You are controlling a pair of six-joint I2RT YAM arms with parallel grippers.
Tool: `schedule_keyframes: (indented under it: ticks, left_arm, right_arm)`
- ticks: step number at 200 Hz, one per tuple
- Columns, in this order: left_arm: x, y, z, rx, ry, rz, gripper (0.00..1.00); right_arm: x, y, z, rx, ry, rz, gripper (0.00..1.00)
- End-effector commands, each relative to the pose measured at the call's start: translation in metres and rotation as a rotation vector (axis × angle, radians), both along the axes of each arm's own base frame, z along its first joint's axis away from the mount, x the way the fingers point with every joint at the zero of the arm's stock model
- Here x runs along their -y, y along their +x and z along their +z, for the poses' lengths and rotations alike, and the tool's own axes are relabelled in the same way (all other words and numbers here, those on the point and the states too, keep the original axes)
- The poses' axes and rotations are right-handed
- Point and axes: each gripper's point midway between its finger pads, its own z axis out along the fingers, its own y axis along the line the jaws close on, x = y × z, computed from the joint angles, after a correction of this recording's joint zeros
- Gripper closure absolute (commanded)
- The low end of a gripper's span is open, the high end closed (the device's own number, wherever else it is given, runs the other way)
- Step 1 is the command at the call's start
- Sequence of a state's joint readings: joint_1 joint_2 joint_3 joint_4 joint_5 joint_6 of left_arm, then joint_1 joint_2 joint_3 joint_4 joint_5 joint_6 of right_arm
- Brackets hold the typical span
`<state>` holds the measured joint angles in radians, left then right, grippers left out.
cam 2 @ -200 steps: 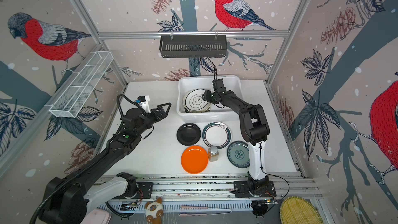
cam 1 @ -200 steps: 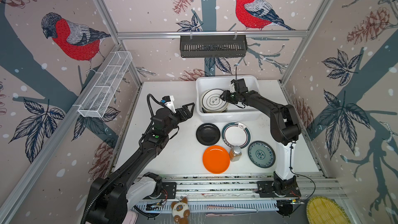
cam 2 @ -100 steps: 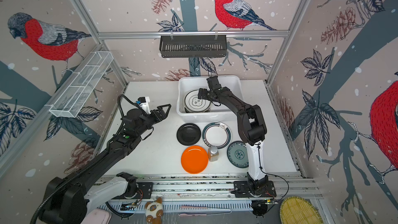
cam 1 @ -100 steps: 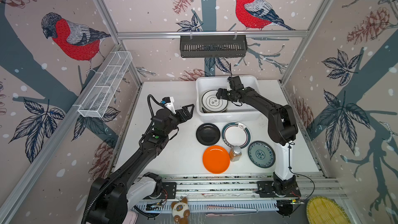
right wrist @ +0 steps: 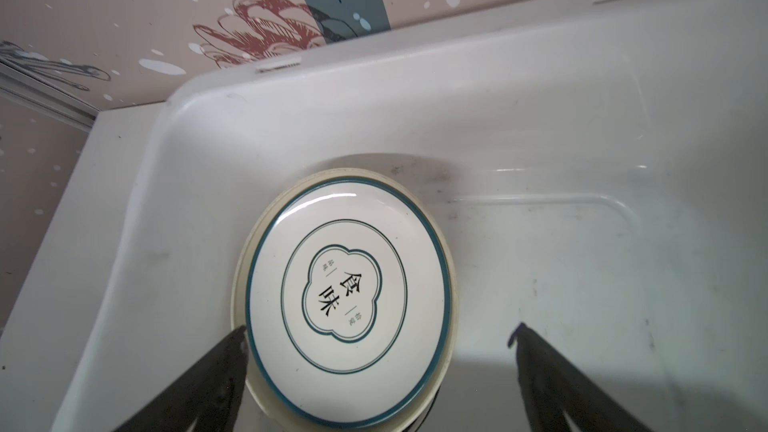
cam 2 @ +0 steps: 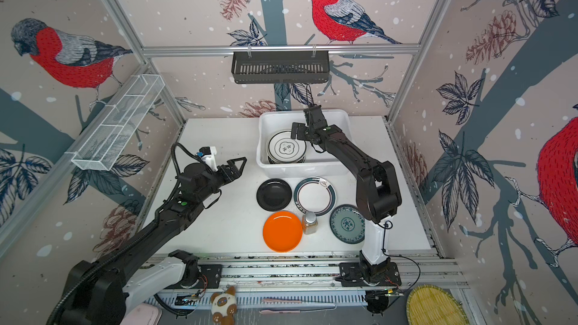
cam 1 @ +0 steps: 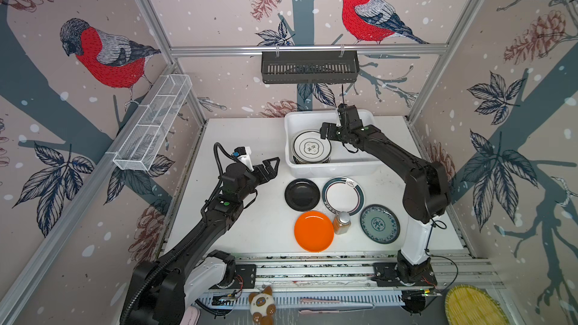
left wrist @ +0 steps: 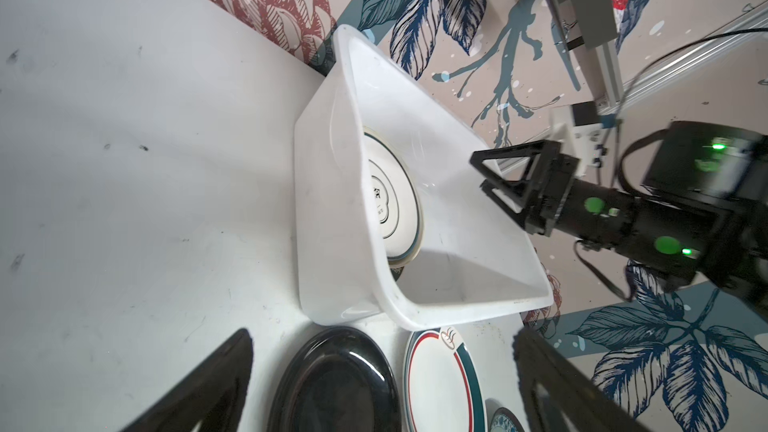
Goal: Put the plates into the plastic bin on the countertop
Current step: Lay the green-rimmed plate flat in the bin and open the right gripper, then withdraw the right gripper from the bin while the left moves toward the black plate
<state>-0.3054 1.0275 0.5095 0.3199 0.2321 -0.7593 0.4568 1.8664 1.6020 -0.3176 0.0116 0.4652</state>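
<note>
The plastic bin [cam 1: 331, 168] [cam 2: 300, 167] stands at the back of the white countertop [cam 1: 250, 139]. In its left end lies a stack of plates, topped by a white plate with a dark-ringed emblem [cam 1: 311, 148] [right wrist: 345, 284]. My right gripper [cam 1: 327, 131] [right wrist: 379, 328] hovers open just above the stack's right edge and holds nothing. In front of the bin lie a black plate [cam 1: 301, 194] [left wrist: 332, 384], a white teal-rimmed plate [cam 1: 343, 196], an orange plate [cam 1: 313, 231] and a blue-green patterned plate [cam 1: 379, 224]. My left gripper [cam 1: 272, 167] [left wrist: 382, 334] hangs open and empty left of the bin.
A small amber bottle [cam 1: 341, 222] stands between the orange, teal-rimmed and patterned plates. A black slotted rack [cam 1: 309, 67] hangs on the back wall above the bin. A white wire basket [cam 1: 153, 126] sits on the left wall rail.
My right gripper has opened and let the emblem plate settle onto the stack in the bin, then risen. The left arm has lowered slightly.
</note>
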Motion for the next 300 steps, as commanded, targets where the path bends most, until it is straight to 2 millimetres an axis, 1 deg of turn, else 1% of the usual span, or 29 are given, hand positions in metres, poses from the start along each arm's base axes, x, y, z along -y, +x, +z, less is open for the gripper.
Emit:
schedule_keyframes:
  ticks: [1,12,17,29,31,52,70,76,86,101,108,113,115,118,128,139,150,162,202,241,264,285,300]
  left_arm:
    - [-0.005,-0.002,-0.010,-0.025,0.001,0.006,0.03]
    - [-0.006,-0.005,-0.017,-0.041,0.002,0.004,0.03]
    - [-0.006,-0.006,-0.019,-0.044,0.002,0.003,0.03]
    - [-0.007,-0.009,-0.026,-0.058,0.002,-0.005,0.03]
    - [-0.007,-0.010,-0.027,-0.060,0.002,-0.007,0.03]
    - [-0.004,-0.017,-0.040,-0.098,0.002,-0.037,0.03]
    - [-0.003,-0.025,-0.054,-0.143,0.003,-0.052,0.03]
    - [-0.003,-0.028,-0.059,-0.160,0.000,-0.055,0.05]
    - [-0.002,-0.033,-0.065,-0.179,-0.014,-0.062,0.10]
    - [0.000,-0.039,-0.068,-0.181,-0.040,-0.080,0.18]
    - [0.000,-0.041,-0.071,-0.187,-0.046,-0.078,0.21]
    - [-0.001,-0.042,-0.074,-0.194,-0.047,-0.074,0.22]
    - [-0.002,-0.043,-0.075,-0.197,-0.047,-0.072,0.23]
    - [-0.002,-0.043,-0.077,-0.203,-0.047,-0.072,0.25]
    - [-0.003,-0.045,-0.083,-0.220,-0.050,-0.068,0.32]
    - [-0.001,-0.048,-0.089,-0.234,-0.064,-0.077,0.34]
    - [0.003,-0.050,-0.093,-0.244,-0.093,-0.096,0.37]
    - [0.008,-0.053,-0.096,-0.253,-0.130,-0.117,0.41]
    - [0.019,-0.053,-0.109,-0.308,-0.178,-0.170,0.42]
    - [0.020,-0.053,-0.126,-0.352,-0.160,-0.171,0.46]
    - [0.020,-0.055,-0.136,-0.375,-0.142,-0.168,0.47]
    - [0.021,-0.054,-0.142,-0.387,-0.129,-0.166,0.50]
    - [0.022,-0.054,-0.147,-0.395,-0.116,-0.170,0.54]
  right_arm:
    - [0.002,-0.008,0.036,0.098,0.043,0.014,0.00]
    - [0.004,-0.019,0.048,0.127,0.078,0.038,0.00]
    - [0.004,-0.025,0.057,0.145,0.104,0.059,0.00]
    - [0.007,-0.039,0.067,0.165,0.168,0.107,0.00]
    - [0.008,-0.042,0.072,0.171,0.189,0.122,0.00]
    - [0.022,-0.064,0.081,0.172,0.292,0.163,0.00]
    - [0.032,-0.082,0.083,0.182,0.314,0.172,0.00]
    - [0.036,-0.088,0.082,0.185,0.315,0.170,0.00]
    - [0.042,-0.098,0.083,0.195,0.316,0.165,0.00]
    - [0.049,-0.109,0.081,0.199,0.316,0.158,0.00]
    - [0.053,-0.114,0.078,0.197,0.315,0.151,0.00]
    - [0.055,-0.115,0.072,0.184,0.311,0.145,0.00]
    - [0.056,-0.119,0.077,0.199,0.315,0.147,0.00]
    - [0.058,-0.122,0.079,0.204,0.318,0.145,0.00]
    - [0.062,-0.127,0.077,0.206,0.319,0.134,0.00]
    - [0.065,-0.133,0.076,0.214,0.325,0.131,0.00]
    - [0.066,-0.137,0.075,0.218,0.328,0.128,0.00]
    - [0.070,-0.140,0.069,0.210,0.325,0.119,0.00]
    - [0.076,-0.145,0.057,0.181,0.318,0.098,0.00]
    - [0.077,-0.147,0.048,0.166,0.320,0.090,0.00]
    - [0.077,-0.146,0.043,0.151,0.325,0.086,0.00]
    - [0.076,-0.146,0.041,0.145,0.328,0.088,0.00]
    - [0.077,-0.146,0.041,0.142,0.327,0.087,0.00]
